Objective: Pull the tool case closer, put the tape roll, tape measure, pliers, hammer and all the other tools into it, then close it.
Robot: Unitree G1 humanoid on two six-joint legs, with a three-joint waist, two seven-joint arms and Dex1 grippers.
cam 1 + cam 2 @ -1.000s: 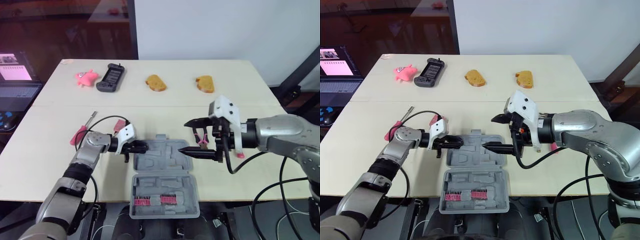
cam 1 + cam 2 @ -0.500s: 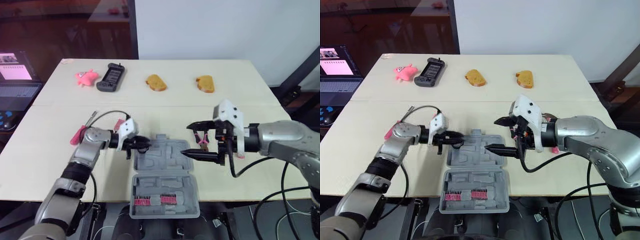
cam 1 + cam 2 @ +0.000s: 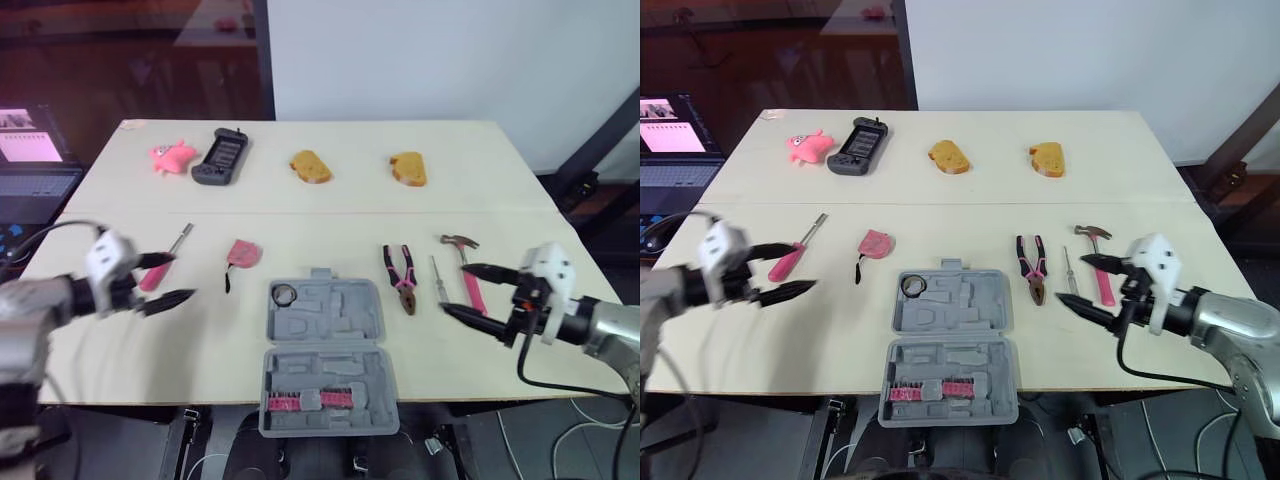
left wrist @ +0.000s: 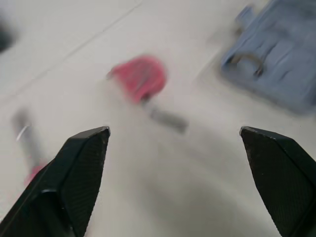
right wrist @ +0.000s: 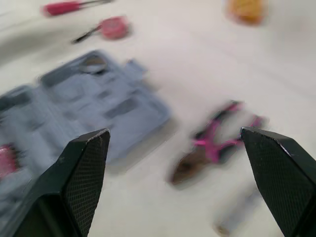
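Observation:
The grey tool case (image 3: 322, 350) lies open at the table's front edge, with pink bits in its near half. A small black tape roll (image 3: 284, 294) rests in its far left corner. Left of the case lie the pink tape measure (image 3: 243, 253) and a pink-handled screwdriver (image 3: 163, 262). On its right are the pliers (image 3: 402, 278), a thin tool (image 3: 438, 280) and the hammer (image 3: 463, 270). My left gripper (image 3: 165, 280) hovers open by the screwdriver, well left of the case. My right gripper (image 3: 458, 290) is open beside the hammer. The left wrist view looks toward the tape measure (image 4: 140, 79).
Along the table's far side sit a pink toy (image 3: 172, 155), a black handheld device (image 3: 222, 155) and two yellow sponge-like pieces (image 3: 311, 165) (image 3: 410, 167). A laptop (image 3: 30, 150) stands off the table's left edge. Bare tabletop (image 3: 330, 225) lies beyond the case.
Both arms have pulled away from the case, left arm to the left, right arm to the right. The left gripper has opened, and the tape roll now lies in the case.

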